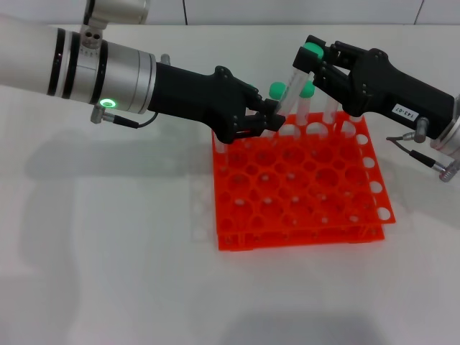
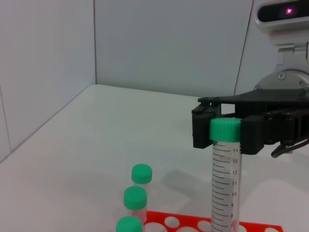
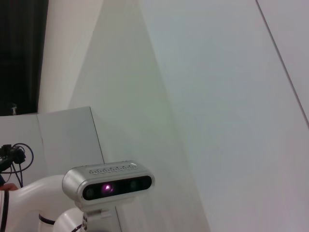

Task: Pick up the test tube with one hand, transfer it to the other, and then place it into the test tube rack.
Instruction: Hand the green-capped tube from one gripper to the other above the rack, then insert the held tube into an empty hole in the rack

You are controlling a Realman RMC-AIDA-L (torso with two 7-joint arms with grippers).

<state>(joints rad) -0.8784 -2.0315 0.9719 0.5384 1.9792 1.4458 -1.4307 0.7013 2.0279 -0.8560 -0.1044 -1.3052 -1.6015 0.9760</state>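
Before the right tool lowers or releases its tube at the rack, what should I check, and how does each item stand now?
1. Right tool shut on the test tube at its green cap: ok.
2. Tube's lower end reaches the test tube rack: not ok, held above it; seated in a hole: not ok.
3. Tube upright: not ok, tilted in the head view.
4. Left tool clear of the tube: not ok, closed on its lower part.
5. Neighbouring capped tubes clear: cannot tell.

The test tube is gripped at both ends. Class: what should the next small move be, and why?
Probably the left gripper should open. The right gripper already clamps the test tube at its green cap, and the left one grips its lower end above the test tube rack, so the handover looks ready to finish.
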